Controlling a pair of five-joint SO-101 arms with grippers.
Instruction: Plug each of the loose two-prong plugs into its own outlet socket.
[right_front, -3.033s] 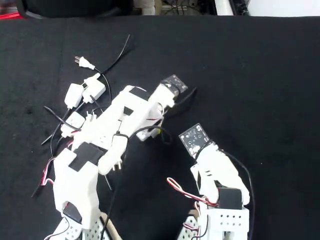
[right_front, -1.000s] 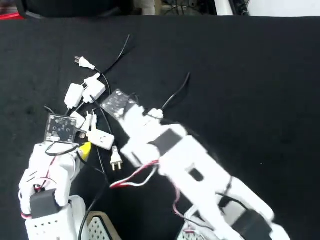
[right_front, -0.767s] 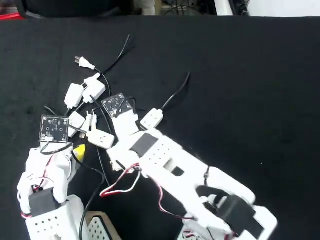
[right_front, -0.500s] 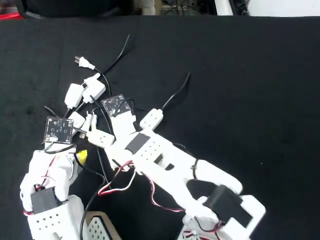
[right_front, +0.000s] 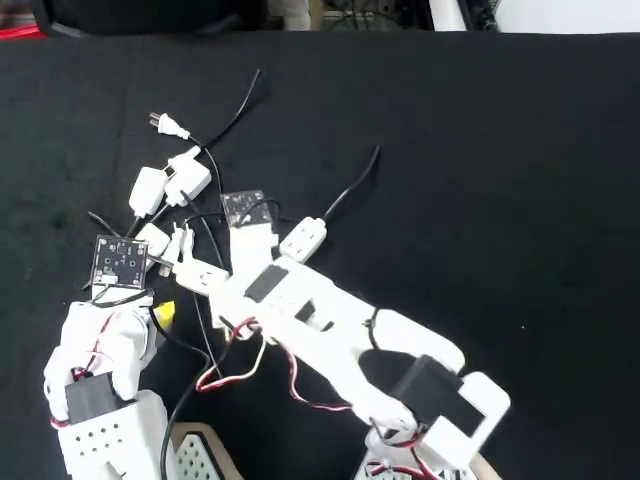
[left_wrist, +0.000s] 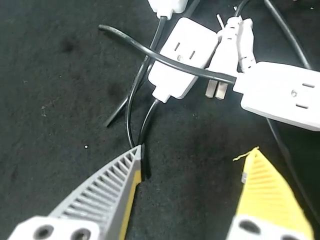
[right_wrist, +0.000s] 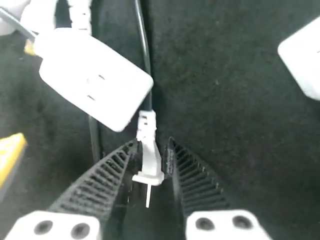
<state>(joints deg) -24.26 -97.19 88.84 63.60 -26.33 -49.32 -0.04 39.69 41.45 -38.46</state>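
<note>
One of the plugs in sight is seated, and the socket faces that show have empty slots. One loose plug (right_front: 168, 126) lies toward the far left corner of the table (right_front: 500, 150). A second plug (left_wrist: 227, 45) rests, prongs bare, just beside an outlet (left_wrist: 180, 55). The right gripper (right_wrist: 152, 142) pinches a white plug (right_wrist: 147, 162) whose prongs face away from the nearest socket block (right_wrist: 95, 82). The left gripper (left_wrist: 196, 150) hangs spread wide over a black cable (left_wrist: 131, 107). The other insertions look left to do.
</note>
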